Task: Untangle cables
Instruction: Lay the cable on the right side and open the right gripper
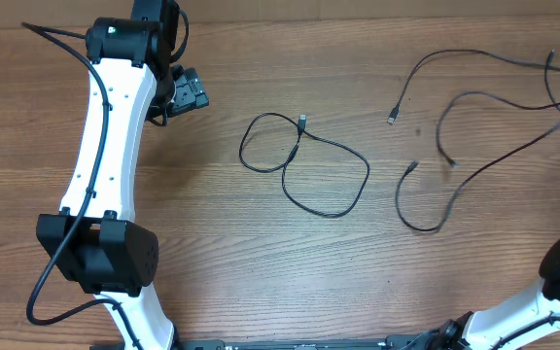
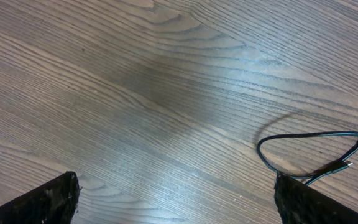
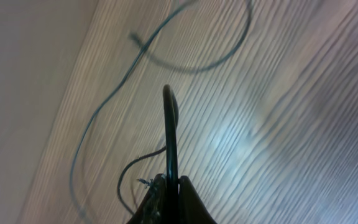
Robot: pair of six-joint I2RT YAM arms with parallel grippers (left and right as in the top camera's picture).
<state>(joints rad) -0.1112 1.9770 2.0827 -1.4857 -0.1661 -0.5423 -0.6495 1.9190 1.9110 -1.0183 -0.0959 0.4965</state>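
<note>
White left arm (image 1: 105, 126) outstretched, fingers (image 2: 48, 205) apart.

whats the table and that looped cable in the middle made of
table: wood or wood-look laminate, going by the grain lines; faint sheen. looped cable: thin black cord, probably matte plastic or rubber jacket; its plug tip looks silvery, likely metal.

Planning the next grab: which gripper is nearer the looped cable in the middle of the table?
Left. The left gripper sits open just left of the looped cable; the right gripper is outside the overhead view, pinching another cable.
</note>
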